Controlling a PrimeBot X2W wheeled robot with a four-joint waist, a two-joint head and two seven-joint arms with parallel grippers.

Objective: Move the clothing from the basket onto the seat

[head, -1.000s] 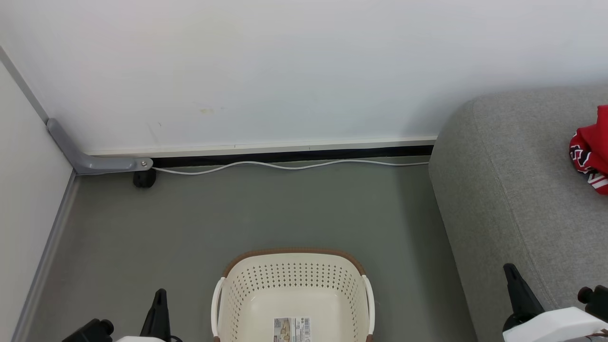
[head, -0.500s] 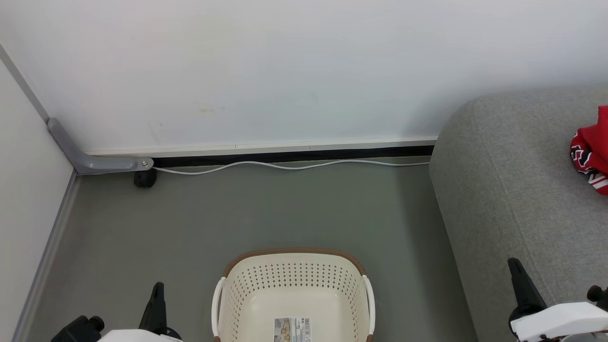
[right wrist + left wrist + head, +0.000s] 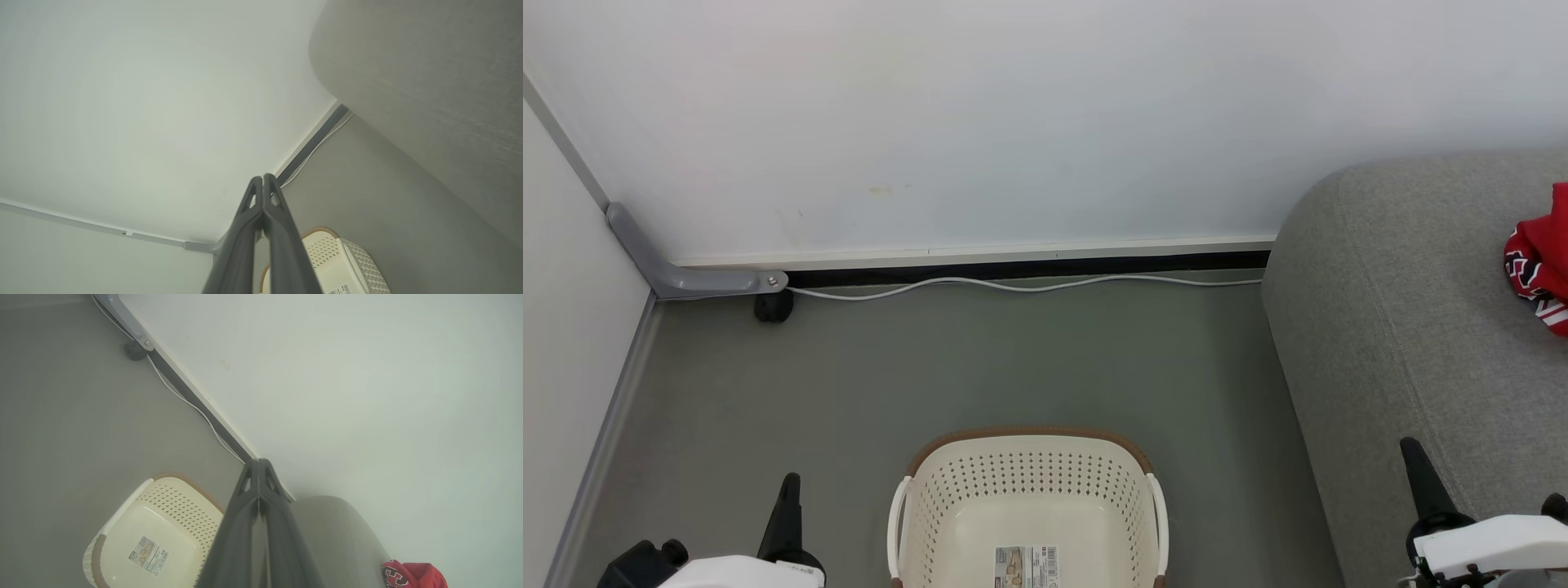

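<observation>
The cream perforated basket (image 3: 1029,506) stands on the floor at the bottom middle, with just a paper label on its bottom (image 3: 149,553). Red clothing (image 3: 1539,261) lies bunched on the grey seat (image 3: 1405,310) at the right edge, also at the lower right in the left wrist view (image 3: 412,575). My left gripper (image 3: 788,490) is shut, left of the basket (image 3: 139,522). My right gripper (image 3: 1417,461) is shut over the seat's front part, holding nothing. In the right wrist view the shut gripper (image 3: 262,177) points at the wall, the seat (image 3: 429,73) to its right and the basket (image 3: 343,261) below.
A white wall (image 3: 980,122) runs behind, with a white cable (image 3: 1013,286) along its black skirting. A grey bracket (image 3: 678,278) and a small black foot (image 3: 772,306) sit in the left corner. Grey floor (image 3: 947,367) lies between basket and wall.
Both arms have risen slightly away from the bottom edge, the left gripper shifting a little left and the right one a little right. Basket and clothing have not moved.
</observation>
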